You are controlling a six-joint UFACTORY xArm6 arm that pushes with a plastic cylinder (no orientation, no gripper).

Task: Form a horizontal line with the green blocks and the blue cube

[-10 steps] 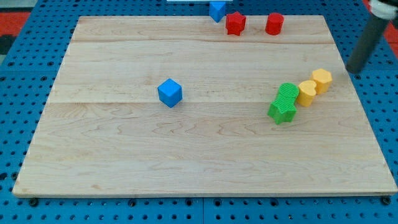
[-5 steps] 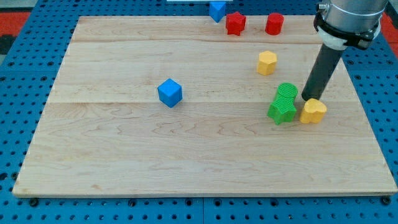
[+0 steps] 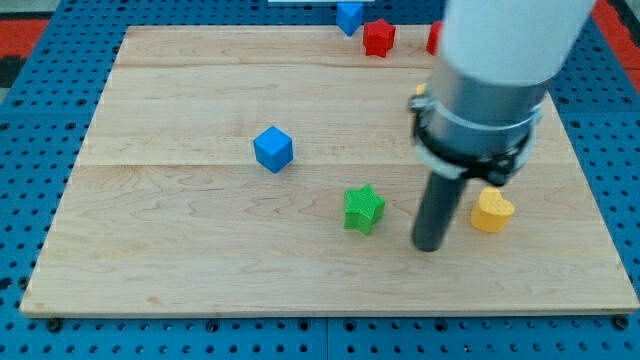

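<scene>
Beside my tip [image 3: 428, 247], ribbed green star [image 3: 363, 209]

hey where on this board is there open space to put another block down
Open: the view's left, around the blue cube, and the view's bottom strip below the green star. Crowded: my tip stands between that star and the yellow block; red star crowds the top.

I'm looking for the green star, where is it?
The green star sits below the board's middle, just to the view's left of my tip, down-right of the blue cube.
</scene>
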